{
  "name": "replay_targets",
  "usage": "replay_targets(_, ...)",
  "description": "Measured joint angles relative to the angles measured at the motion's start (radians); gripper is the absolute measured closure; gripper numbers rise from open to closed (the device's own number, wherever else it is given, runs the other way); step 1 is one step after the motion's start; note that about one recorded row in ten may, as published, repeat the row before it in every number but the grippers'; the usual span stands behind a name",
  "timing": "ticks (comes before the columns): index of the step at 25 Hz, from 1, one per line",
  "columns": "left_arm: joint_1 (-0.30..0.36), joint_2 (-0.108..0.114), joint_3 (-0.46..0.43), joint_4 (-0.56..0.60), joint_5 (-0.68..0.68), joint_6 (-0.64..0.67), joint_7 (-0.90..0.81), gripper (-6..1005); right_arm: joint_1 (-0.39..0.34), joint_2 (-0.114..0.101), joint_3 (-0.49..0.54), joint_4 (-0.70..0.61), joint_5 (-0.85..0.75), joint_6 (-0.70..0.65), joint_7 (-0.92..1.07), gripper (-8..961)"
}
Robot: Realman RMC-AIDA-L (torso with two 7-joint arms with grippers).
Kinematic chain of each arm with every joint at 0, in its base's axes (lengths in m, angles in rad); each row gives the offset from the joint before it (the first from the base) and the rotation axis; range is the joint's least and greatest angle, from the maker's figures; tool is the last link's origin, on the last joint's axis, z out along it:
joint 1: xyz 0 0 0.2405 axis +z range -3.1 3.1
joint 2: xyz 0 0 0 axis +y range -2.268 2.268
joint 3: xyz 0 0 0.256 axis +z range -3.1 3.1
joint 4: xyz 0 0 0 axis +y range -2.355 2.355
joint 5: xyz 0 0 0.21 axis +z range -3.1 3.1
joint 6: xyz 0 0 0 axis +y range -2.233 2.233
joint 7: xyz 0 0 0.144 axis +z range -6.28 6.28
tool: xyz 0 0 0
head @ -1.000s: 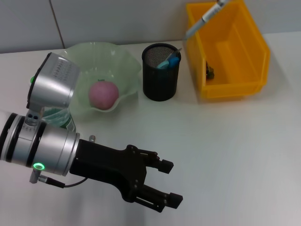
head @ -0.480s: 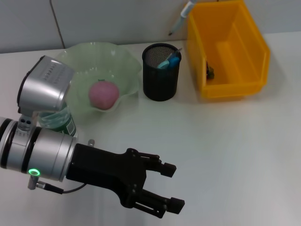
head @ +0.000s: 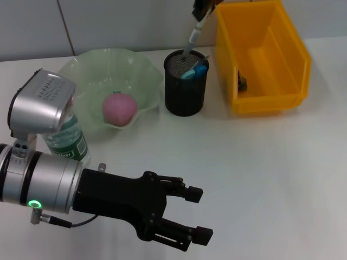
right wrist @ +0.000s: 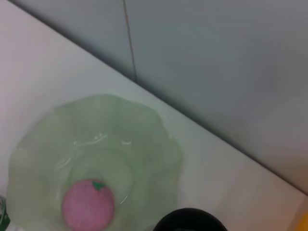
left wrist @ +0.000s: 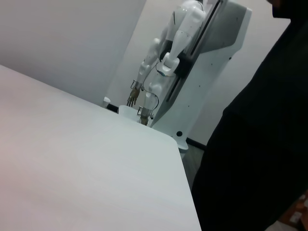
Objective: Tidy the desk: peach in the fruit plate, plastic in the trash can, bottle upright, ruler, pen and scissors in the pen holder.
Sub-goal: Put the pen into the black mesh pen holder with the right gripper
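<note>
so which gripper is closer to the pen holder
Right. The right gripper is just above the pen holder, lowering the pen into it. The left gripper hovers open over the desk's near part, well short of it.

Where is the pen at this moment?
In the head view, the pen hangs tip down at the far side of the desk, held by the right gripper just above the pen holder, beside the trash can.

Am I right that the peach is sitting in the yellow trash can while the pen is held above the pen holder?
Not quite: the head view shows the peach in the fruit plate, not the trash can. The pen is indeed above the pen holder.
</note>
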Motion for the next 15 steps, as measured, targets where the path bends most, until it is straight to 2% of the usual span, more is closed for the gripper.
replay_targets(3,0.006,0.001,0.000,0.000,-0.010,0.002,0.000,135,-0.002,0.025,-0.002,0.003,-0.015,0.027,0.000,784)
replay_targets(8,0.012,0.002,-0.001,0.000,-0.023,0.007,0.000,135,-0.006,0.051,-0.022,0.012,-0.023,0.053,0.001,784)
replay_targets(15,0.013,0.002,-0.002,0.000,-0.025,0.008,0.000,135,-0.012,0.066,-0.042,0.017,-0.023,0.072,0.001,719)
